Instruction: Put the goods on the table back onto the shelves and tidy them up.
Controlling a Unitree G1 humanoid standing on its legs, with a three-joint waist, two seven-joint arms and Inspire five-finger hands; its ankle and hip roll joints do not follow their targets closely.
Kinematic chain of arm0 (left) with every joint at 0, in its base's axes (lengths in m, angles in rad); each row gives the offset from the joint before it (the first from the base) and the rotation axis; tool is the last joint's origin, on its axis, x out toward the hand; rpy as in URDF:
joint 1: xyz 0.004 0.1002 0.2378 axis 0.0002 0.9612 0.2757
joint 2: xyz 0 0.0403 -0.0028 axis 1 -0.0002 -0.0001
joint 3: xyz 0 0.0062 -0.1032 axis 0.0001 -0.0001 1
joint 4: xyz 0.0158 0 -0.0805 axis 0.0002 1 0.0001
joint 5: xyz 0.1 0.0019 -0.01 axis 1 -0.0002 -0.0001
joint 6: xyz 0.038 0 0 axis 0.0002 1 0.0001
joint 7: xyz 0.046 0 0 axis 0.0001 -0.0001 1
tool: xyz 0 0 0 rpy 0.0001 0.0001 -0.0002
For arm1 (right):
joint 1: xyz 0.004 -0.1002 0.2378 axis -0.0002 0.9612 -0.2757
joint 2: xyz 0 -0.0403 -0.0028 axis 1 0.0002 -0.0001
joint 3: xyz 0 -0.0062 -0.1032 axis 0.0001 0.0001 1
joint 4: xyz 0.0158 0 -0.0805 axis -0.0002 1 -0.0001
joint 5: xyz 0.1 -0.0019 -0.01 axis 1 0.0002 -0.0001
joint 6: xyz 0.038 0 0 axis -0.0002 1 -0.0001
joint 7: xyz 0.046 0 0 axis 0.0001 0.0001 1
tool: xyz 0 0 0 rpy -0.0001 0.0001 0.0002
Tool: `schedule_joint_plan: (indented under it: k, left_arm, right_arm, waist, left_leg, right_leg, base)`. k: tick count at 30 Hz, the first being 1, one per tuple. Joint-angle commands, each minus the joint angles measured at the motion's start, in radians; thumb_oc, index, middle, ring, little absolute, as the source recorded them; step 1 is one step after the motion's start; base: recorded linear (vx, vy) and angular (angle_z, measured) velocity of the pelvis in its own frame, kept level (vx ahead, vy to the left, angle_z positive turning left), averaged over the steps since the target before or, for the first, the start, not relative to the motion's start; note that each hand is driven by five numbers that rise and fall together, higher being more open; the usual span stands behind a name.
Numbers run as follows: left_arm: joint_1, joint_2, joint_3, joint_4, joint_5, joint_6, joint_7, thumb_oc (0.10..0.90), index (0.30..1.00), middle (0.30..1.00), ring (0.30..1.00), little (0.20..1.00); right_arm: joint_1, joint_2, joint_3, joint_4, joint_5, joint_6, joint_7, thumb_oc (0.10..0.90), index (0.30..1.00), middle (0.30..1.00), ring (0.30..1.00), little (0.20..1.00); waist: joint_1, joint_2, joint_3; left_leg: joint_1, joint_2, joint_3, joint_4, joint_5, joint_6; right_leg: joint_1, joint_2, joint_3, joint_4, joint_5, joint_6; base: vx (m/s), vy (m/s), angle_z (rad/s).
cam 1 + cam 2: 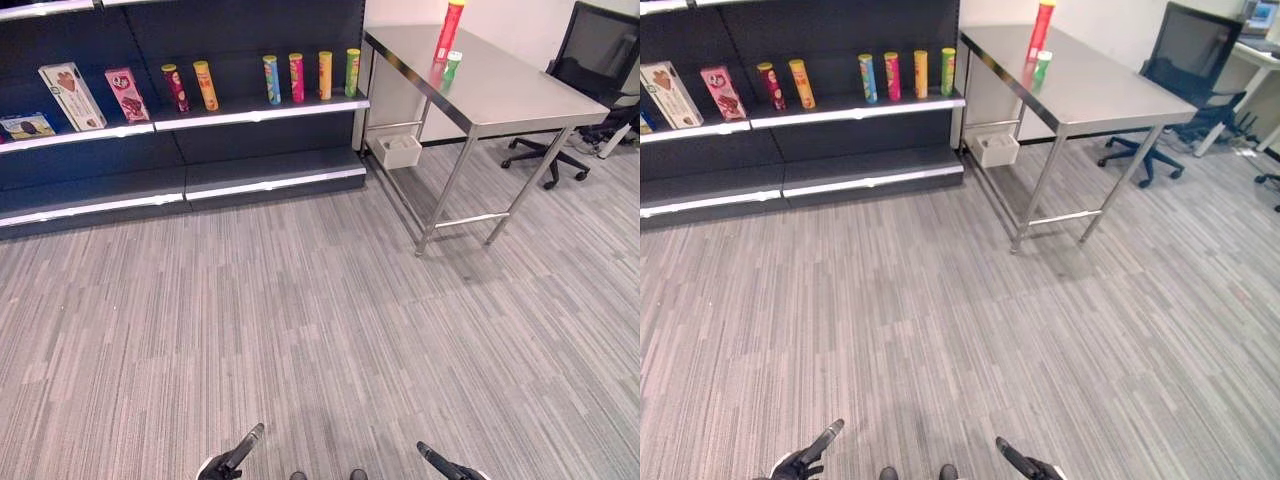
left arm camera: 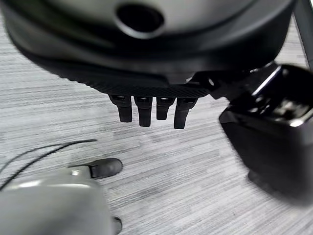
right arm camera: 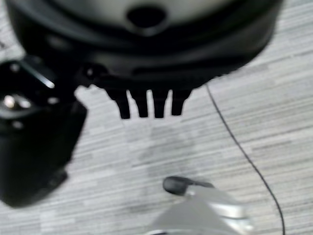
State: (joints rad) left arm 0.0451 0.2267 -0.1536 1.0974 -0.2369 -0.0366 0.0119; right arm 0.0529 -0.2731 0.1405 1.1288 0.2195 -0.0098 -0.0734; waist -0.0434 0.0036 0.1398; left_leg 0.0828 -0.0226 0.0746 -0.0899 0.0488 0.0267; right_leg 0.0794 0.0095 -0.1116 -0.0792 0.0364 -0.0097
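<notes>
Left hand [image 2: 146, 105] (fingers straight) empty

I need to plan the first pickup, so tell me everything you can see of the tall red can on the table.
The tall red can is a slim cylinder with a yellow cap. It stands upright near the middle of the steel table, its foot mirrored in the shiny top. A shorter green can stands just in front. Neither hand touches it.

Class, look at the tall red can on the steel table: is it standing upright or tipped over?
Upright. The red can stands on its base on the table, beside a shorter green can.
</notes>
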Motion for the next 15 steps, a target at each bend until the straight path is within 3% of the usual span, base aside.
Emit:
schedule_joint_plan:
  k: [1,15]
  left_arm:
    - [-0.06,0.021,0.0,0.001,-0.049,-0.041,0.001,0.8,0.9,0.9,0.9,0.9]
    - [-0.063,0.04,-0.008,-0.01,-0.015,-0.042,0.005,0.8,0.9,0.9,0.9,0.9]
  right_arm:
    - [-0.045,-0.04,0.0,-0.012,0.023,-0.033,-0.017,0.8,0.9,0.9,0.9,0.9]
    - [-0.037,-0.055,0.002,-0.025,0.018,-0.031,-0.016,0.8,0.9,0.9,0.9,0.9]
  waist:
    - [-0.009,-0.018,0.029]
    - [-0.013,-0.019,0.031]
  left_leg:
    - [0.037,0.059,0.001,0.003,-0.087,-0.073]
    - [0.051,0.065,0.001,0.003,-0.096,-0.074]
  right_leg:
    - [0.029,-0.073,0.006,-0.008,-0.063,0.123]
    - [0.036,-0.067,0.017,-0.008,-0.069,0.118]
  base:
    - [0.0,0.0,0.0]
    - [0.0,-0.003,0.0]
